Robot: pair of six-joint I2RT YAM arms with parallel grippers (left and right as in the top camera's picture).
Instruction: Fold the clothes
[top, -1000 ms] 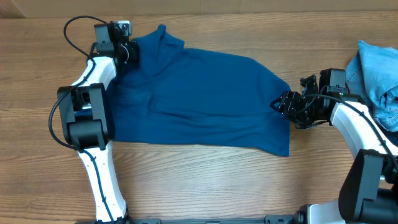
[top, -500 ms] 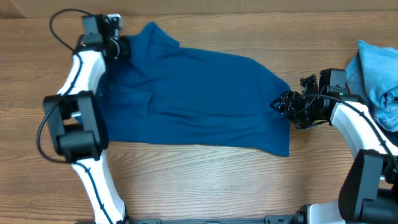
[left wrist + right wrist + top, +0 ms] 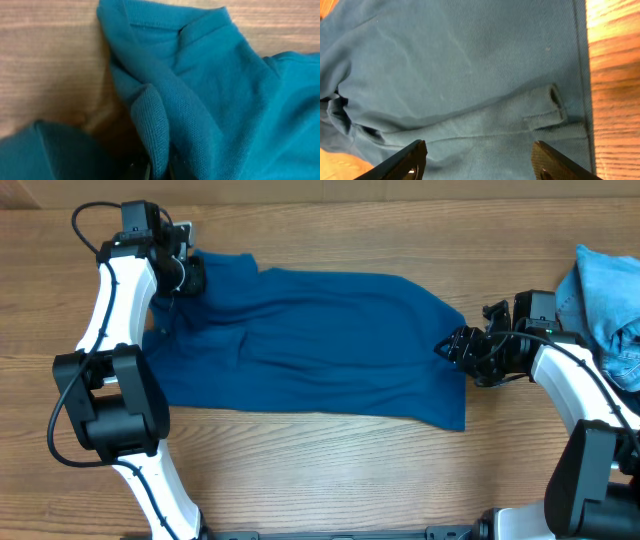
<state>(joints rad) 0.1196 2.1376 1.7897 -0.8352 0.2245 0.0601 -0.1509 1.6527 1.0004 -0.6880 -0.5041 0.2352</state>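
A large plain deep-blue knit shirt (image 3: 320,345) lies spread across the middle of the wooden table. My left gripper (image 3: 190,275) is shut on a pinched fold of the shirt (image 3: 155,135) at its far left corner. My right gripper (image 3: 455,345) is open at the shirt's right edge, its fingers (image 3: 480,162) wide apart over the shirt's fabric (image 3: 470,75), holding nothing.
A pile of light-blue clothes (image 3: 608,300) sits at the far right edge, behind my right arm. Bare wood table (image 3: 320,470) runs along the front, and shows to the left of the shirt in the left wrist view (image 3: 45,60).
My left gripper has pulled the shirt's far left corner leftward and toward the front, flattening the raised peak. The right arm has not moved.
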